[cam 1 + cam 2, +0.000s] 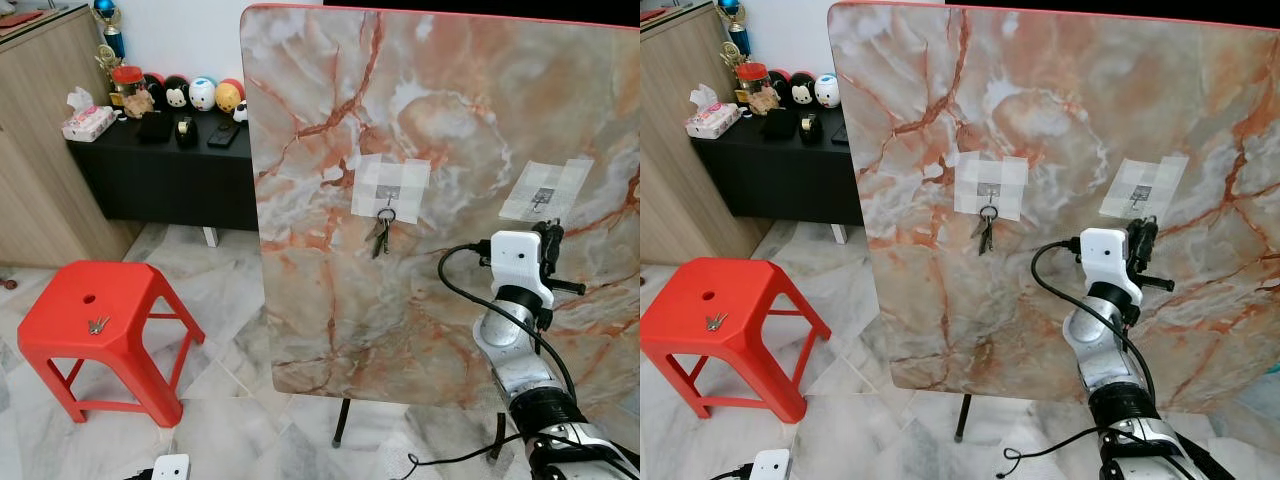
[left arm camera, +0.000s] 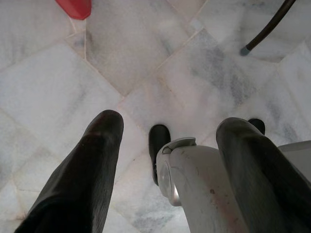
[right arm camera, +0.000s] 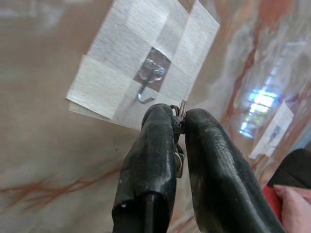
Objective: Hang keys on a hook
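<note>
Closest to the robot, the left gripper (image 2: 165, 160) hangs low over the marble floor (image 2: 146, 63), and its two black fingers (image 2: 92, 170) are spread wide apart. A white rounded part of the robot sits between them. A bit of red stool leg (image 2: 74, 7) is cut off at the edge of that wrist view.

The right gripper (image 3: 179, 125) is raised to the upright marble board (image 1: 450, 130), just below the right hook (image 3: 148, 87). Its fingers (image 3: 150, 160) are pressed together, pinching a small set of keys (image 3: 180, 119). Most of those keys are hidden between the fingers; a little metal sticks out at the tips, pointing up toward the hook but not on it. From the head views this gripper is mostly hidden behind the white wrist block (image 1: 520, 262), so the pinched keys cannot be made out there.

To the left on the board, a second bunch of keys (image 1: 381, 232) hangs straight down from the left hook (image 1: 387, 200), long way up and down.

More keys (image 1: 97, 325) lie flat on the red stool (image 1: 100, 330).

Farthest back, a black bench (image 1: 160, 160) holds toys and a tissue box (image 1: 88, 122).
</note>
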Tool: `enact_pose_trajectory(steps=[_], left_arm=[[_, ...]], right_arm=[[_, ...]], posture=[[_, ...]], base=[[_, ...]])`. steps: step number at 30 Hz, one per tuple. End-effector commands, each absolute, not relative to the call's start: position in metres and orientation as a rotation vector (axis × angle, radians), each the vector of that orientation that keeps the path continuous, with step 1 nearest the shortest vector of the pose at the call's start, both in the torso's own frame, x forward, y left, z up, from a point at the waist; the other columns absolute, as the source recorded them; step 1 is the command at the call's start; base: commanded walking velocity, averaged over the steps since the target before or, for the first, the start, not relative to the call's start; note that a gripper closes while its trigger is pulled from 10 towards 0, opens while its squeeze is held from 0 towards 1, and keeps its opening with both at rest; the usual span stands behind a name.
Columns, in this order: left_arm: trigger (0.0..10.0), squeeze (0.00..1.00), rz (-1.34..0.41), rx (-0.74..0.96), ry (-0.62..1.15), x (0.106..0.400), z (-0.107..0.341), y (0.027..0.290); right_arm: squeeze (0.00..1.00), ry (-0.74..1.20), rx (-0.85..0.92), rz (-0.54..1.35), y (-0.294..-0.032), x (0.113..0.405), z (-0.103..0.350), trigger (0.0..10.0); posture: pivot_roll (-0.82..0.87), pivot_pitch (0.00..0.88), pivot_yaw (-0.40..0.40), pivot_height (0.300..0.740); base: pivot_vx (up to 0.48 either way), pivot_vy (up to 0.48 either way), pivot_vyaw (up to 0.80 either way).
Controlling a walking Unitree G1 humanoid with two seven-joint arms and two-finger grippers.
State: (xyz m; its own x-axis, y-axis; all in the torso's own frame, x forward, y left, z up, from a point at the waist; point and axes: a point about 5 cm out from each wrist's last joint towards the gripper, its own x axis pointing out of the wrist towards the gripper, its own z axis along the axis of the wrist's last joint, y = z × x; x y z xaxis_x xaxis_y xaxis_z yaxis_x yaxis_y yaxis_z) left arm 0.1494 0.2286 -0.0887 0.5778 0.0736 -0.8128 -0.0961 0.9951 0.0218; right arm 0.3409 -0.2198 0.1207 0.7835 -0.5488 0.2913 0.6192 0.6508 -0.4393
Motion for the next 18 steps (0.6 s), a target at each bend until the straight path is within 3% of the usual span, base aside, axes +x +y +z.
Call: enact_pose_trajectory(steps=[1,18], left_arm=[[10.0,0.00,0.101,-0.022,0.962,0.1460,-0.0899,0.2294],[10.0,0.00,0.103,-0.022,0.962,0.1460,-0.0901,0.2290]], right_arm=[[0.00,-0.136,-0.586,-0.658,-0.2242,0.3458,0.1272,10.0],[0.00,-0.151,-0.698,-0.602,-0.2188,0.3525,0.1324,10.0]], posture=[[0.03,0.000,-0.053,0.740],[0.03,0.000,-0.057,0.740]], base=[[0.000,0.000,0.00],[0.000,0.000,0.00]])
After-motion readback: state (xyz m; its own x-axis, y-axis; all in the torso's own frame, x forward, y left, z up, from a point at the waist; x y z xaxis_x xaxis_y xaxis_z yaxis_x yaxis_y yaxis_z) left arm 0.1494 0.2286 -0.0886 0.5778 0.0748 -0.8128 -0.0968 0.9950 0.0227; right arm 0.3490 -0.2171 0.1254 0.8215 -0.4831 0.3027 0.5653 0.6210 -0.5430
